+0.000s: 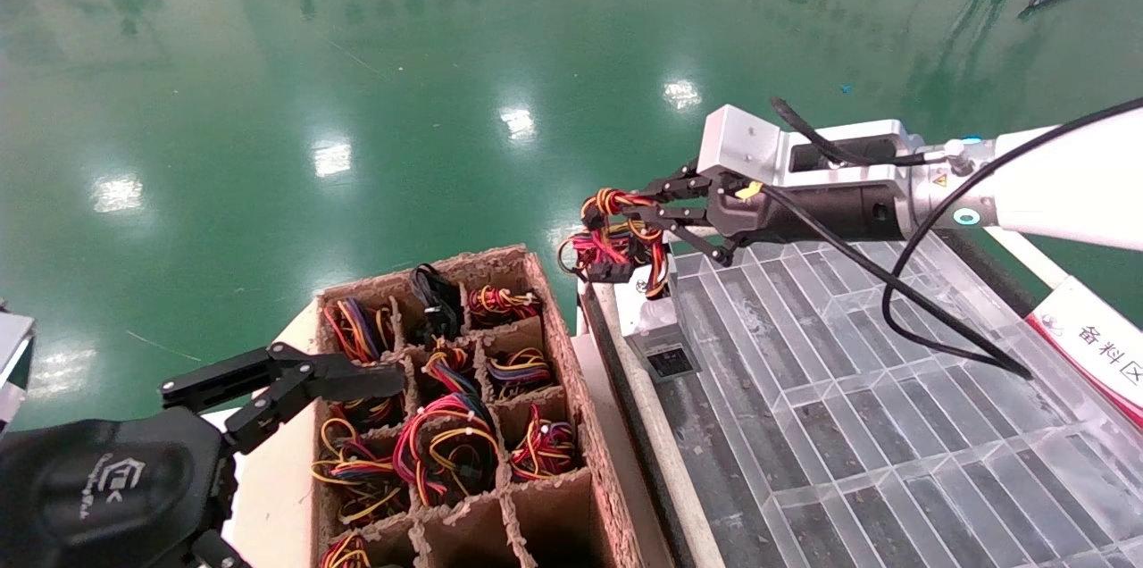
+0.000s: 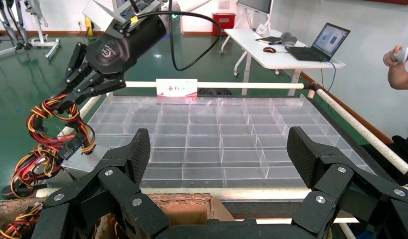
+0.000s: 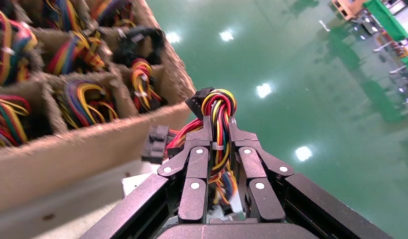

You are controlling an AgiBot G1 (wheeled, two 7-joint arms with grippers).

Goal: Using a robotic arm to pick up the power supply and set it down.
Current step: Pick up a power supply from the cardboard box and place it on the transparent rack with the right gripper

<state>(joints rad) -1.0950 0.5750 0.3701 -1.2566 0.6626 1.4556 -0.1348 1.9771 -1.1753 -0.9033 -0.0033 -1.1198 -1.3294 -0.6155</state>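
The right gripper [image 1: 656,209] is pinched tight on the tied bundle of wires [image 1: 616,233], fingers [image 3: 206,149] clamped either side of the red, yellow and orange loop. That bundle belongs to the power supply [image 1: 656,331], whose silver-grey box hangs below it, its bottom at the far left corner of the clear divided tray [image 1: 893,425]. Whether the box is resting on the tray or just clear of it, I can't tell from here.

The robotic arm [image 1: 1063,184] reaches in from the right, the wrist block out over the tray's far edge. Just beside the tray sits the cardboard crate [image 1: 545,300], its cells stuffed with more wire bundles.

Over on the left, the left gripper [image 1: 295,385] waits over the crate's left side, fingers [image 2: 311,154] spread wide and holding nothing.

Now, handling: the box looks like rigid metal, probably with some weight, while the wires are soft and springy. Held by the bundle alone, the body is free to swing and twist, so I'd expect it to sway on any quick move. The cable tie keeps the strands together, which helps the grip, but the surest hold would be across the stiff box itself. A slow descent into a tray cell looks like the safe call.
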